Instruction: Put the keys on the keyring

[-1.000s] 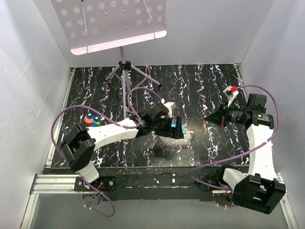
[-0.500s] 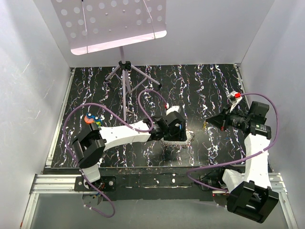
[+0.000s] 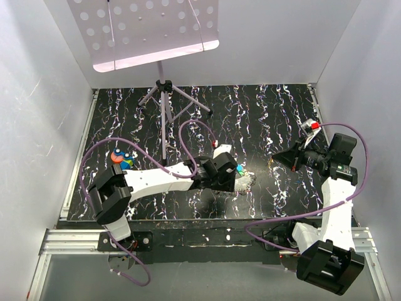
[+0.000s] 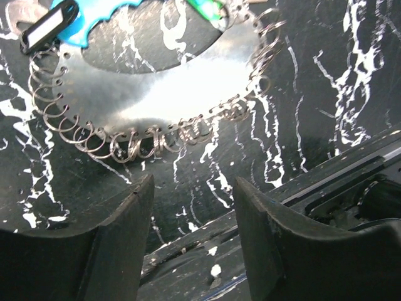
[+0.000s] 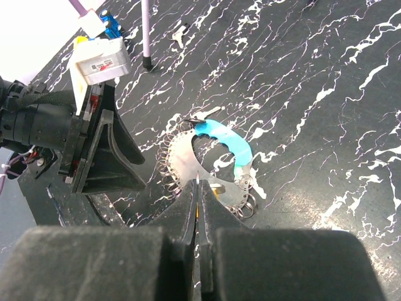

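Observation:
The keyring is a silver plate (image 4: 156, 94) with a blue grip (image 4: 88, 28) and several small wire rings round its rim. It lies on the black marbled table and also shows in the top view (image 3: 245, 181) and the right wrist view (image 5: 188, 157). My left gripper (image 4: 194, 182) is open and empty, just short of the plate's near rim (image 3: 229, 178). My right gripper (image 5: 198, 188) is shut on the yellow-orange key (image 5: 197, 214), its thin blade tip poking out, held above the table right of the plate (image 3: 276, 159). I cannot pick out the blue key.
A music stand (image 3: 164, 88) stands on its tripod at the back middle. A small cluster of blue, orange and yellow pieces (image 3: 122, 158) lies at the table's left. White walls close in three sides. Purple cables loop over both arms.
My left gripper has partly closed, still hiding part of the plate from above. My right gripper turned a little with the key, then stayed.

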Controlling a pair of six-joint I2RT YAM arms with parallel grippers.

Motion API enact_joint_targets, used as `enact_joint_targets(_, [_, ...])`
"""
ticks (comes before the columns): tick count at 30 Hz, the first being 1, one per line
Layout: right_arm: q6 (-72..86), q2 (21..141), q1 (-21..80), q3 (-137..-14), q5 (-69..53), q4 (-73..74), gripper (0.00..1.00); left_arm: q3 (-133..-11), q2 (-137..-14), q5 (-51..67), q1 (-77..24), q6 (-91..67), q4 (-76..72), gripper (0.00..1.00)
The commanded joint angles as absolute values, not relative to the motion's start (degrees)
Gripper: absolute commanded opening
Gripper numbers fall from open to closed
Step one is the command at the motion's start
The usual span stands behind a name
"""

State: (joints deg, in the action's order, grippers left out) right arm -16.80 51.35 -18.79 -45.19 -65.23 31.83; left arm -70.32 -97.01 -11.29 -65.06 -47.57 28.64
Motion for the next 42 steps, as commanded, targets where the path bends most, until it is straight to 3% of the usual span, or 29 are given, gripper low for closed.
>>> enact_joint_targets(1, [-17.3, 51.2, -19.3, -44.9, -67.7, 30.3, 0.01, -65.3, -92.6, -12.8, -65.3, -47.7, 24.8, 0.50])
enact_joint_targets(13, [-18.4, 52.2, -19.4, -44.6, -68.1, 30.1, 0.01, -63.4, -94.9, -14.0, -65.0, -45.8, 19.9, 0.34])
enact_joint_targets(28, [-18.7, 52.8, -19.4, -44.6, -68.4, 30.1, 0.01, -70.3, -101.2, -9.5, -64.4, -43.8, 20.5, 0.32])
enact_joint_targets(42, [-19.0, 52.9, -19.5, -44.7, -68.4, 30.5, 0.01, -78.1, -107.8, -12.8, -64.3, -42.5, 29.6, 0.27])
